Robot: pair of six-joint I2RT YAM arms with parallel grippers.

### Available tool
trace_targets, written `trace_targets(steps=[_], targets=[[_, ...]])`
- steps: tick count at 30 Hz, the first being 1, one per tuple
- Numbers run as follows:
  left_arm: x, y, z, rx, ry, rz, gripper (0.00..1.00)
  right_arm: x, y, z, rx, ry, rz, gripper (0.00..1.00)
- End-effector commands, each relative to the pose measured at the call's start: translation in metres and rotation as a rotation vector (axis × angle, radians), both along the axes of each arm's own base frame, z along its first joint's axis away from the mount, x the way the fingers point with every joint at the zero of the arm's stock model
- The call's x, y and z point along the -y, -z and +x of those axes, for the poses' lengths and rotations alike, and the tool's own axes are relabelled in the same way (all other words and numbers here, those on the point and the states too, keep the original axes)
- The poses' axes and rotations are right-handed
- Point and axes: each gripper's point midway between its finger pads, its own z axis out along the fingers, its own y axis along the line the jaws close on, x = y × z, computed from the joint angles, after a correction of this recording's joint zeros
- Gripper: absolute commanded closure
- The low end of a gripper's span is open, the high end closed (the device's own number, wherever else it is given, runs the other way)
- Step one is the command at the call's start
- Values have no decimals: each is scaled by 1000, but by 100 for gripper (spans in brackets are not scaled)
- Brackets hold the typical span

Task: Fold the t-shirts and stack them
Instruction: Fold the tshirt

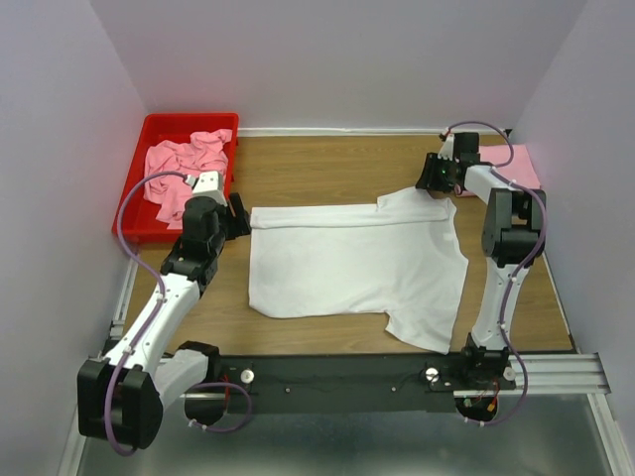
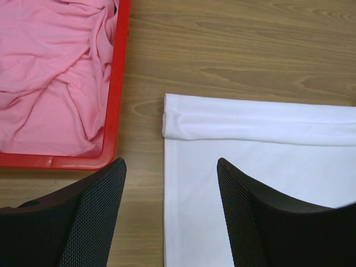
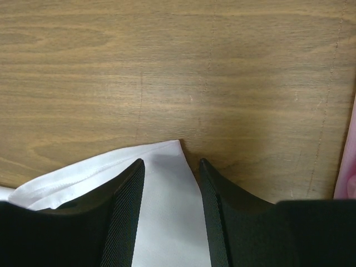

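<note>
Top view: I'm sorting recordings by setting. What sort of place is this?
Probably a robot lab test cell: plain pale walls box in a wooden table, two arms sit bolted to a rail at its near edge, and a white t-shirt lies spread.

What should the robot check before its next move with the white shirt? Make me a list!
1. White t-shirt lying flat on the table: ok, though its far edge is folded over.
2. Left gripper open over the shirt's left edge: ok.
3. Right gripper closing over the sleeve corner: ok.
4. Shirt apart from the red bin: ok, bare table shows between them.
5. Pink shirts folded: not ok, they lie crumpled in the bin.
6. Pink cloth at the far right neatly folded: ok.
</note>
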Motion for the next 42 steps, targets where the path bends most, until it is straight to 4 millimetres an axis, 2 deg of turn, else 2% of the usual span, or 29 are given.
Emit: trace_targets(steps=[1, 7, 11, 14, 17, 18, 22, 24, 25, 26, 27, 31, 32, 33, 34, 35, 37, 39, 40, 42], targets=[[-3, -10, 11, 41, -33, -1, 25, -5, 11, 3, -4, -38, -9, 49], [-4, -9, 12, 38, -38, 9, 25, -11, 23, -1, -31, -58, 12, 55], [-5, -10, 12, 41, -41, 7, 25, -19, 25, -4, -37, -84, 33, 68], [-5, -10, 12, 41, -44, 10, 25, -25, 18, -5, -25, -106, 47, 76], [-6, -9, 12, 39, -48, 15, 26, -25, 12, -3, -12, -106, 41, 90], [-6, -9, 12, 40, -47, 13, 26, -25, 11, -3, -11, -104, 39, 99], [-6, -9, 12, 40, -46, 13, 26, -24, -11, 0, 30, -103, 34, 99], [-6, -11, 12, 46, -47, 13, 26, -25, -34, -1, 69, -100, 39, 99], [-6, -10, 11, 44, -47, 14, 26, -25, -36, -6, 62, -94, 43, 99], [-6, -11, 11, 47, -46, 12, 26, -26, -54, -9, 91, -92, 46, 99], [-6, -12, 11, 47, -43, 11, 26, -26, -49, -20, 70, -91, 52, 99], [-4, -10, 12, 42, -32, 10, 26, -26, -64, -42, 62, -52, 70, 99], [-4, -10, 12, 40, -32, 10, 26, -28, -52, -58, 20, -44, 87, 99], [-3, -10, 12, 40, -31, 8, 26, -29, -60, -64, 28, -42, 95, 99], [-2, -9, 12, 38, -27, 7, 26, -30, -59, -71, 19, -42, 102, 99], [-2, -10, 12, 41, -26, 4, 26, -32, -47, -86, -23, -39, 120, 99], [-1, -10, 12, 39, -21, 4, 26, -34, -51, -98, -25, -38, 133, 99], [-1, -10, 12, 39, -20, 4, 26, -36, -43, -114, -55, -38, 144, 99], [-1, -10, 12, 39, -18, 3, 26, -36, -50, -118, -43, -35, 148, 99], [-1, -11, 11, 42, -18, 2, 26, -35, -49, -127, -53, -15, 148, 99]])
